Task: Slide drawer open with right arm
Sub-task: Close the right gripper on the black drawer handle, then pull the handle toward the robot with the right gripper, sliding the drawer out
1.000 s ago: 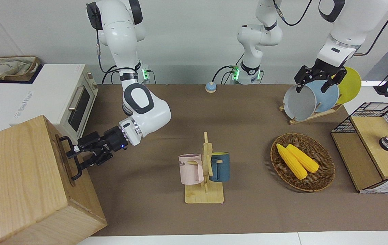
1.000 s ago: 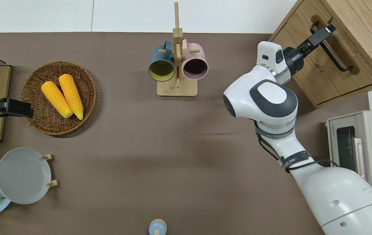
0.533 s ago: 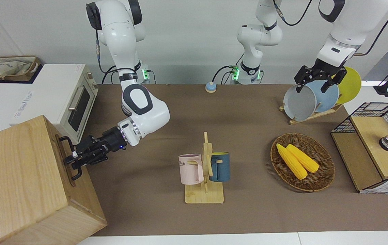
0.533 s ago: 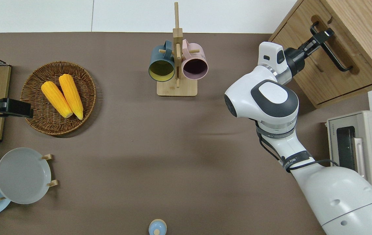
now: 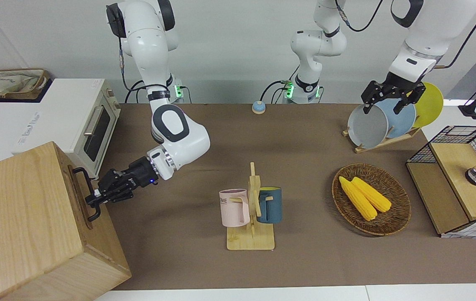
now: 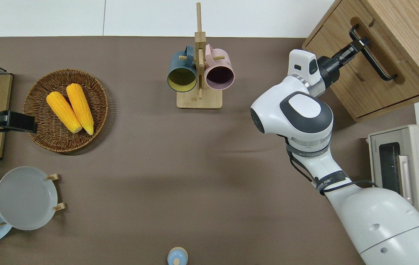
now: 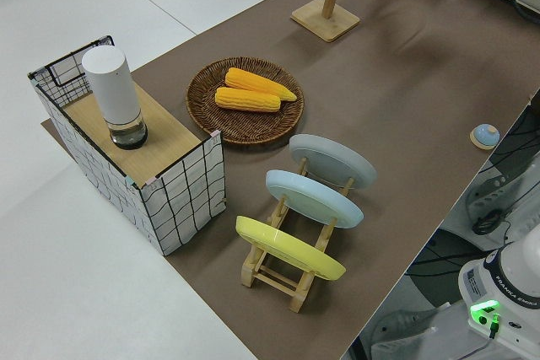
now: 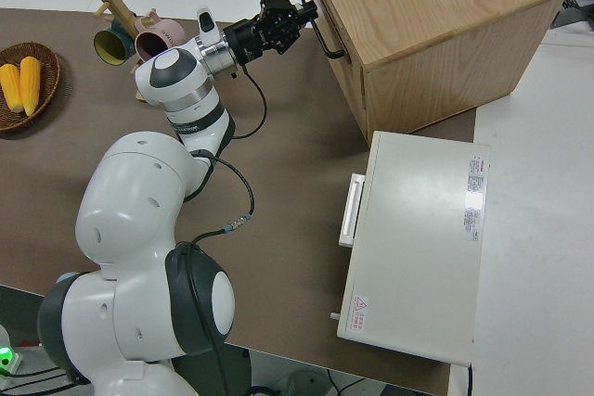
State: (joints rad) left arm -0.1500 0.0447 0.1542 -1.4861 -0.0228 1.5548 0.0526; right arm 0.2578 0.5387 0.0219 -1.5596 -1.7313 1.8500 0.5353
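While the left arm (image 5: 413, 46) is parked, the right arm (image 6: 306, 121) reaches toward one o'clock in the overhead view, its right gripper (image 6: 357, 45) clamped on the black handle (image 6: 373, 55) of the drawer (image 6: 367, 79). The drawer sits in the big wooden box (image 5: 16, 221) at the right arm's end of the table (image 6: 157, 165), at about two o'clock from the mug rack (image 6: 199, 79) in that view, and its front looks barely drawn out, if at all. The white toaster oven (image 5: 70, 121) stands just beside the box, nearer to the robots.
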